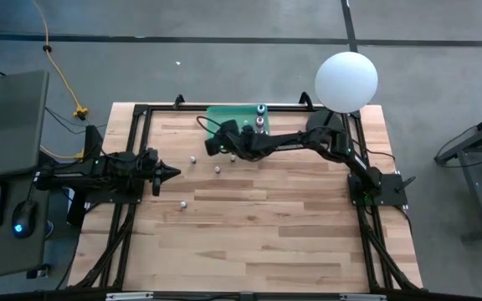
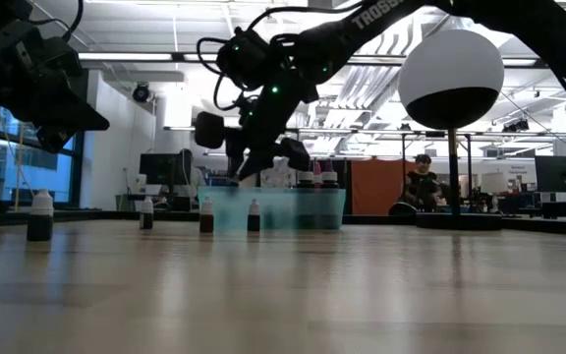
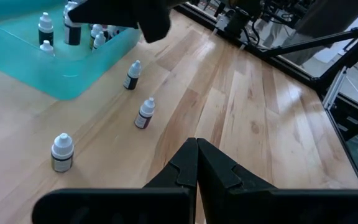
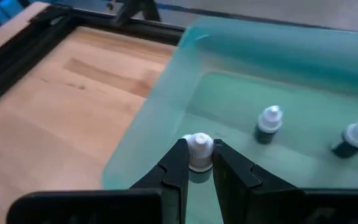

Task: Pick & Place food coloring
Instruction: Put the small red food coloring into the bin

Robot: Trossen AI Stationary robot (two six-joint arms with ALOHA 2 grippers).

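Right wrist view: the right pincer (image 4: 199,163) is clamped on an upright bottle (image 4: 198,151) by its cap, just over the tray's (image 4: 166,93) left rim; the drop lies straight below. The left pincer (image 1: 171,173), shut, waits left.

Right gripper (image 4: 199,163) extended far across table, jaws clamped; left gripper (image 3: 196,163) waiting, jaws together.

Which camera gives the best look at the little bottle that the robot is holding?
The right wrist view: the held bottle sits close up between the right gripper fingers, over the green tray. The high, low and left wrist views show the arm, not that bottle.
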